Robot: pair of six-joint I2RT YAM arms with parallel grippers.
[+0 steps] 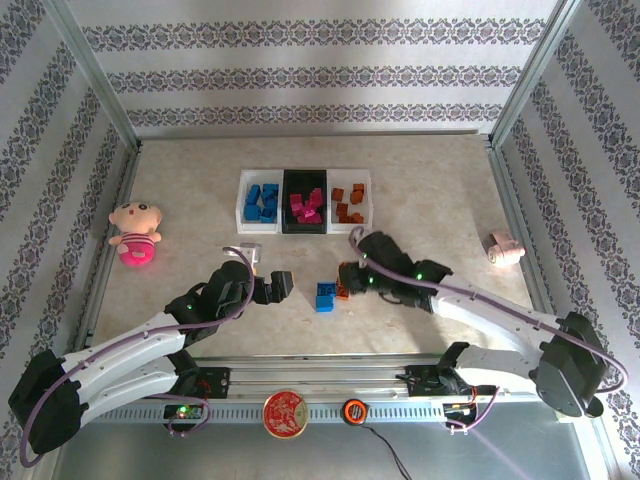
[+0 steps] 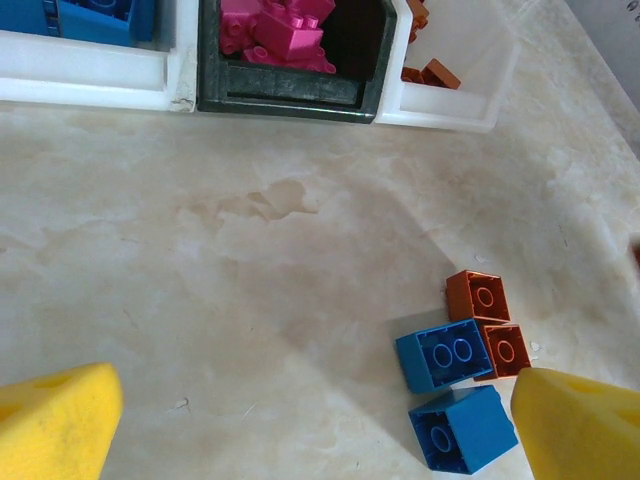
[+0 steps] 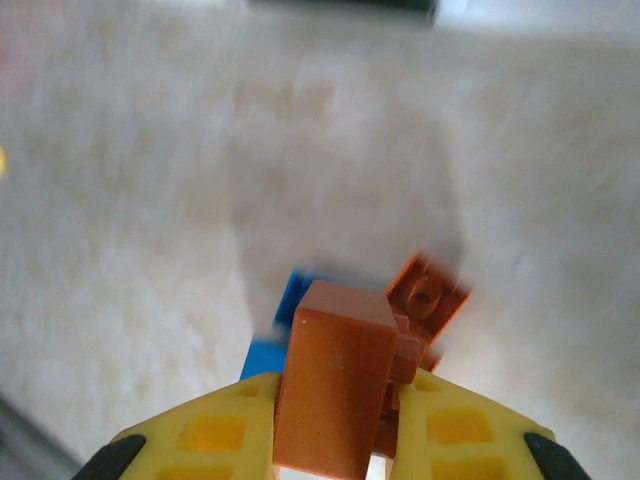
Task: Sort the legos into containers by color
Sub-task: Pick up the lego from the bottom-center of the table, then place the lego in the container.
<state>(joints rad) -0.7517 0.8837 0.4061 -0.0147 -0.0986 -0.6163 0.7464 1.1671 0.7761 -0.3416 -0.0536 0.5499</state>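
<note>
The containers (image 1: 305, 200) stand joined at the back of the table: blue legos in the left white bin (image 2: 80, 80), pink ones in the black bin (image 2: 290, 95), orange ones in the right white bin (image 2: 450, 110). Loose on the table lie two blue legos (image 2: 447, 355) and two orange legos (image 2: 480, 297). My right gripper (image 3: 335, 430) is shut on an upright orange lego (image 3: 335, 385), just above a blue lego (image 3: 270, 350) and another orange one (image 3: 428, 297). My left gripper (image 2: 320, 440) stands open and empty, left of the loose group.
A pink plush doll (image 1: 135, 232) lies at the left edge and a pink-white roll (image 1: 505, 249) at the right edge. Metal posts and patterned walls close the table on three sides.
</note>
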